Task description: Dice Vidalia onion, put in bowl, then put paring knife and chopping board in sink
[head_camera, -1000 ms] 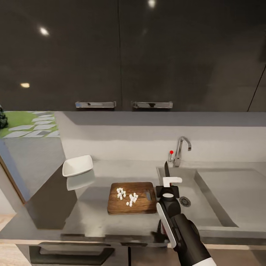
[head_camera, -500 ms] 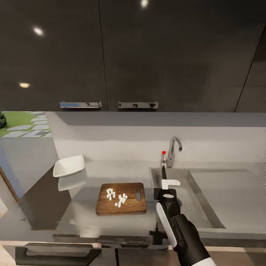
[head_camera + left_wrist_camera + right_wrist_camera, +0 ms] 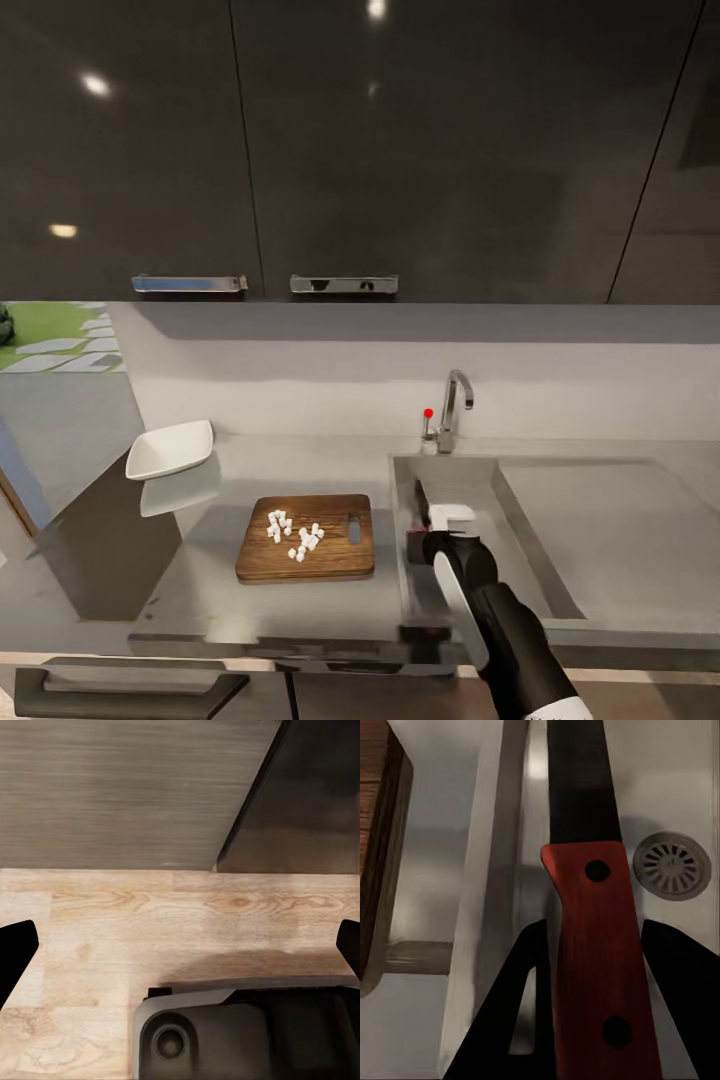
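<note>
The red-handled, dark-bladed paring knife (image 3: pixel 589 937) is held clamped in the right gripper (image 3: pixel 440 522) above the grey steel sink (image 3: pixel 520 560); lowering and release are judged next, though white onion dice (image 3: pixel 292 533) are left on the brown wooden chopping board (image 3: pixel 345 555) beside the sink.

Your paring knife (image 3: pixel 589 915) sits over the sink (image 3: pixel 520 500), blade pointing away.
White onion dice (image 3: pixel 293 532) lie on the chopping board (image 3: pixel 340 560); the bowl (image 3: pixel 170 449) looks empty, probably.

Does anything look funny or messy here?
Yes: the white onion dice lie loose on the chopping board, not in the bowl. The right pincer holds the paring knife over the sink.
</note>
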